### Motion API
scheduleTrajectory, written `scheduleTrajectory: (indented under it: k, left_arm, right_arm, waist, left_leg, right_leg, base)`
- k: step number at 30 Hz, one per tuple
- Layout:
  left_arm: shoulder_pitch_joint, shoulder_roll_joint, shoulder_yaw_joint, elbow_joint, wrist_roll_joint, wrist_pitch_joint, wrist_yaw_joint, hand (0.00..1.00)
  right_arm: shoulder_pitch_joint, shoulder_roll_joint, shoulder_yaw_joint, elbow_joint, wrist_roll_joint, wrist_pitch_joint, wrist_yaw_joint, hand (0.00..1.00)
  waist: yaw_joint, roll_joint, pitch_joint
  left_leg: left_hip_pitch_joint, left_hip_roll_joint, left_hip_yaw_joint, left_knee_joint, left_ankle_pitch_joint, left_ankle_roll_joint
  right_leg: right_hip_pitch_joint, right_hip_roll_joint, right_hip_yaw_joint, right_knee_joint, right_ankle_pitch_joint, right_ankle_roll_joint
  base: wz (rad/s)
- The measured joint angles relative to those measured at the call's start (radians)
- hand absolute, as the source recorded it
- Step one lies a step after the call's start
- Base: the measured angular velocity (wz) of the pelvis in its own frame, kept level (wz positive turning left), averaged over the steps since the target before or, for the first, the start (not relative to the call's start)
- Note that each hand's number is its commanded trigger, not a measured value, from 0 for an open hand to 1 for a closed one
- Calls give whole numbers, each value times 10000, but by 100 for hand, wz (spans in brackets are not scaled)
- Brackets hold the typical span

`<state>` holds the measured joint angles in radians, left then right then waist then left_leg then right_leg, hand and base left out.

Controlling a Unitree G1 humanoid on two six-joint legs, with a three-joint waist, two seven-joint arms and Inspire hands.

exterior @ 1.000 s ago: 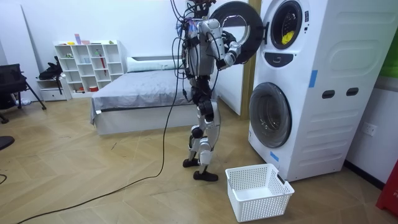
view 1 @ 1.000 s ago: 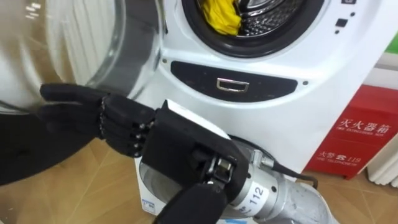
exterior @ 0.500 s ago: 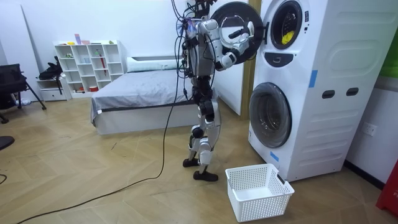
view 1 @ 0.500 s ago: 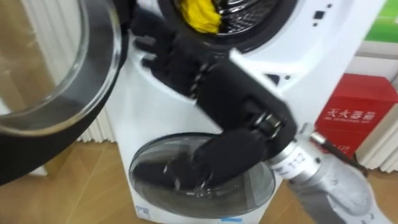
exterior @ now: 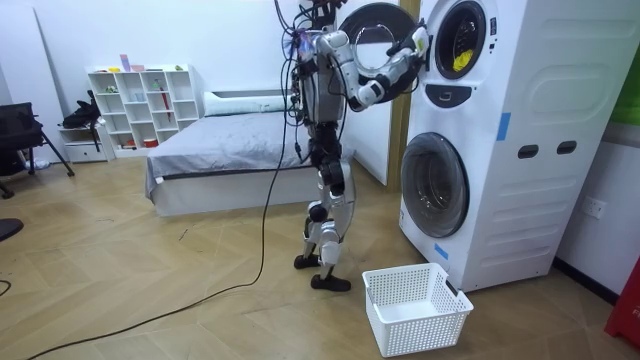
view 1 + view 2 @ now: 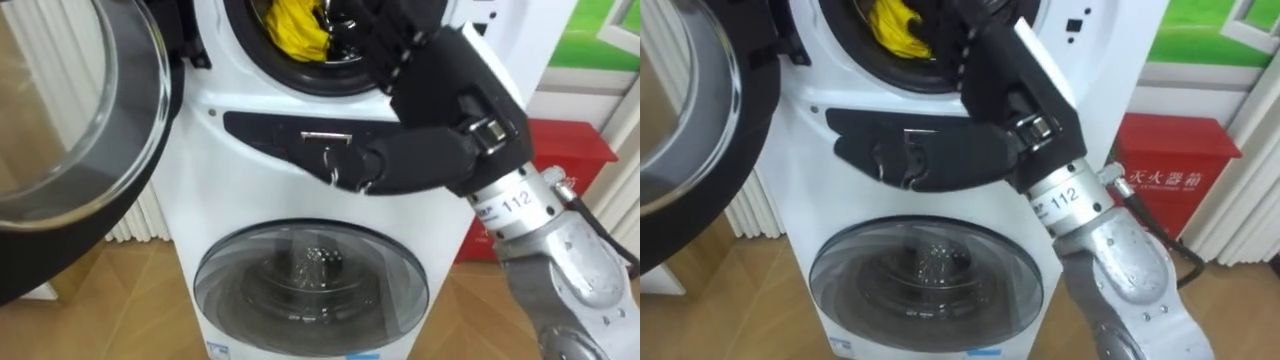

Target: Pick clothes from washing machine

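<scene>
Right hand repositioned to upper drum.
The right hand (image 6: 450, 90) has moved from the swung-open door (image 6: 70, 150) up and across to the upper drum mouth (image 6: 258, 72), just beside the yellow garment (image 6: 295, 30).

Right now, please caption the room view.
Robot reaches its right hand to the upper washing machine; basket on floor.

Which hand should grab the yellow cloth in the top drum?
Right. The right hand is raised to the mouth of the open drum, close beside the cloth, and the door stands swung aside to the left.
</scene>
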<state>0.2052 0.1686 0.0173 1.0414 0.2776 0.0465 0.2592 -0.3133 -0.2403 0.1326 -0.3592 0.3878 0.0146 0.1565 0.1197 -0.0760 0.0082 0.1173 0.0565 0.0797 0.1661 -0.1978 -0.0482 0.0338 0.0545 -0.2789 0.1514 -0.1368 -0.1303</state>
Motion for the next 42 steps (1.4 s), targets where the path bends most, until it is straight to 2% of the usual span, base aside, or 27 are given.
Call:
scheduleTrajectory:
  k: [3, 5, 7, 8, 10, 12, 14, 15, 18, 19, 21, 23, 25, 26, 27, 28, 30, 32, 34, 35, 36, 37, 38, 39, 40, 41, 42]
  left_arm:
    - [33, -10, -4, 65, -1, 190, 87, 0]
    - [27, 42, -9, 104, -1, 218, 159, 0]
    - [-18, 134, 3, 202, -12, 290, 159, 0]
    - [0, 167, 3, 226, -10, 331, 158, 0]
    - [54, 151, -13, 254, -20, 435, 114, 0]
    - [48, 96, -12, 235, -9, 582, 74, 0]
    - [54, 65, -9, 218, -6, 656, -15, 0]
    - [71, 90, -6, 218, -6, 703, -20, 0]
    - [252, 119, -6, 207, -7, 717, -28, 0]
    - [274, 95, -1, 207, 1, 712, -72, 0]
    - [270, 7, 1, 206, -5, 655, -122, 0]
    - [165, 24, 23, 181, -6, 633, -220, 0]
    - [114, 91, 35, 160, -9, 681, -305, 0]
    - [143, 108, 51, 171, 0, 719, -336, 0]
    - [173, 89, 101, 182, -5, 792, -387, 0]
    - [127, 72, 68, 174, -10, 802, -492, 0]
    - [-97, 76, 28, 170, -13, 838, -586, 0]
    - [-312, 93, -2, 171, -4, 970, -577, 0]
    - [-575, 117, -1, 179, -10, 1062, -533, 0]
    - [-616, 140, -4, 169, -7, 1059, -528, 0]
    - [-773, 206, -12, 92, -2, 1053, -514, 0]
    - [-834, 304, -31, -18, -4, 1052, -480, 0]
    - [-848, 334, -38, -66, -16, 1049, -453, 0]
    - [-956, 362, -33, -72, -26, 1051, -428, 0]
    - [-1054, 361, -46, -40, -17, 1025, -429, 0]
    - [-1125, 342, -58, -36, -20, 988, -428, 0]
    - [-1162, 288, -125, -46, -22, 889, -415, 0]
  right_arm:
    - [6, -12, 52, 222, -506, 8, -149, 0]
    - [-5, -8, 48, 468, -807, 8, -163, 0]
    - [-29, -6, 66, 1055, -1054, -4, -226, 0]
    - [-52, -8, 87, 1280, -1153, 1, -242, 0]
    - [-154, -12, 127, 1830, -1429, 15, -464, 0]
    - [-157, 74, 130, 1946, -1385, 53, -689, 0]
    - [-171, 86, 130, 2007, -1374, 87, -810, 0]
    - [-171, 86, 133, 2072, -1319, 100, -904, 0]
    - [-238, 73, 323, 2072, -1242, 133, -1102, 0]
    - [-239, 51, 333, 2083, -1177, 136, -1159, 0]
    - [-241, -74, 345, 2088, -1180, 200, -1357, 0]
    - [-239, -250, 358, 2107, -1185, 278, -1544, 0]
    - [-219, -226, 577, 1982, -1172, 62, -1529, 0]
    - [-219, -238, 718, 1914, -1182, 62, -1515, 0]
    - [-217, -243, 868, 1812, -1175, 47, -1447, 0]
    - [-177, -289, 846, 1791, -1161, -76, -1453, 0]
    - [94, -526, 812, 1541, -1061, -357, -1470, 0]
    - [518, -648, 829, 1346, -1030, -635, -1376, 0]
    - [932, -678, 834, 1424, -1137, -914, -1236, 0]
    - [1064, -686, 801, 1429, -1139, -956, -1237, 0]
    - [1329, -698, 713, 1437, -1176, -1088, -1237, 0]
    - [1418, -696, 666, 1461, -1216, -1107, -1217, 0]
    - [1426, -694, 660, 1521, -1213, -1110, -1166, 0]
    - [1424, -703, 637, 1564, -1182, -1074, -1061, 0]
    - [1422, -688, 525, 1574, -1126, -964, -1002, 0]
    - [1422, -687, 451, 1547, -1082, -849, -985, 0]
    - [1396, -685, 365, 1510, -1043, -667, -992, 0]
  waist:
    - [119, -97, 52]
    - [188, -194, 36]
    - [261, -221, 44]
    - [320, -255, 33]
    - [516, -123, 60]
    - [521, -104, 76]
    - [672, -68, 100]
    - [784, -72, 98]
    - [830, -276, -38]
    - [764, -389, -51]
    - [744, -479, -58]
    - [686, -506, -74]
    - [588, -419, 0]
    - [562, -415, 4]
    - [522, -273, 118]
    - [301, -184, 51]
    - [78, -168, 34]
    - [-75, -240, 59]
    - [-103, -216, 82]
    - [-130, -112, 120]
    - [-243, -29, 80]
    - [-456, 62, 76]
    - [-563, 100, 74]
    - [-647, 177, 76]
    - [-658, 198, 81]
    - [-659, 196, 81]
    - [-635, 183, 73]
  left_leg:
    - [-56, 13, -5, 151, -7, 3]
    - [-302, 83, 25, 839, -198, -41]
    - [-914, 264, -5, 2623, -593, -87]
    - [-1126, 314, -5, 3176, -618, -89]
    - [-1968, 549, -23, 5013, -720, -80]
    - [-2681, 537, -20, 4998, -728, -85]
    - [-3230, 468, 86, 4185, -672, -99]
    - [-3478, 410, 144, 3319, -401, -92]
    - [-3633, 269, 194, 1747, 1429, 9]
    - [-3542, 110, 177, 1497, 1780, 132]
    - [-3530, -182, 249, 1369, 1834, 262]
    - [-3423, -333, 296, 1357, 1730, 419]
    - [-3110, -457, 508, 1408, 1601, 573]
    - [-3048, -500, 576, 1497, 1526, 614]
    - [-3079, -588, 793, 1829, 1177, 579]
    - [-3061, -680, 977, 1870, 918, 761]
    - [-2880, -803, 1222, 1739, 727, 876]
    - [-2372, -941, 1433, 1464, 699, 1020]
    - [-1806, -1091, 1606, 1390, 392, 1179]
    - [-1728, -1076, 1579, 1438, 285, 1205]
    - [-1595, -1022, 1424, 1500, 122, 1253]
    - [-1496, -897, 983, 1494, 37, 1261]
    - [-1454, -837, 823, 1457, 24, 1278]
    - [-1388, -681, 792, 1296, 90, 1267]
    - [-1401, -622, 762, 1213, 193, 1288]
    - [-1407, -622, 748, 1207, 226, 1307]
    - [-1406, -714, 754, 1210, 245, 1336]
  right_leg:
    - [6, 4, 10, 38, -27, -26]
    - [-14, -28, 12, 270, -206, -46]
    - [20, -44, 14, 754, -618, -130]
    - [58, -45, 35, 848, -683, -161]
    - [319, 126, 44, 935, -853, -285]
    - [412, 166, 44, 942, -958, -297]
    - [571, 165, 46, 929, -1050, -314]
    - [652, 165, 52, 928, -1156, -307]
    - [920, 120, 339, 870, -1370, -210]
    - [1015, 26, 365, 843, -1437, -142]
    - [1086, -164, 550, 681, -1432, -67]
    - [1093, -288, 1264, 680, -1470, 28]
    - [1245, -515, 1385, 676, -1427, 478]
    - [1352, -597, 1393, 677, -1441, 554]
    - [1611, -665, 1401, 773, -1546, 759]
    - [1538, -773, 1364, 1208, -1894, 1346]
    - [1065, -1027, 1295, 2522, -2178, 1838]
    - [608, -1393, 1266, 3919, -2157, 1829]
    - [482, -1736, 1076, 5154, -1830, 1568]
    - [496, -1739, 1005, 5312, -1685, 1558]
    - [490, -1696, 758, 5526, -1302, 1623]
    - [334, -1534, 656, 5794, -977, 1702]
    - [325, -1426, 686, 5682, -1126, 1731]
    - [215, -1185, 839, 4916, -1692, 1626]
    - [-8, -1064, 869, 3922, -1893, 1553]
    - [-87, -1042, 922, 3294, -1892, 1546]
    - [-167, -1048, 1165, 2071, -1569, 1541]
  base:
    - [0]
    - [3]
    - [7]
    - [-7]
    - [-9]
    - [2]
    - [-16]
    - [-18]
    - [-16]
    - [0]
    - [16]
    - [21]
    - [-9]
    - [-31]
    - [-8]
    - [10]
    - [25]
    - [-2]
    - [-22]
    - [0]
    - [13]
    - [13]
    - [0]
    - [-11]
    - [-8]
    - [0]
    - [16]
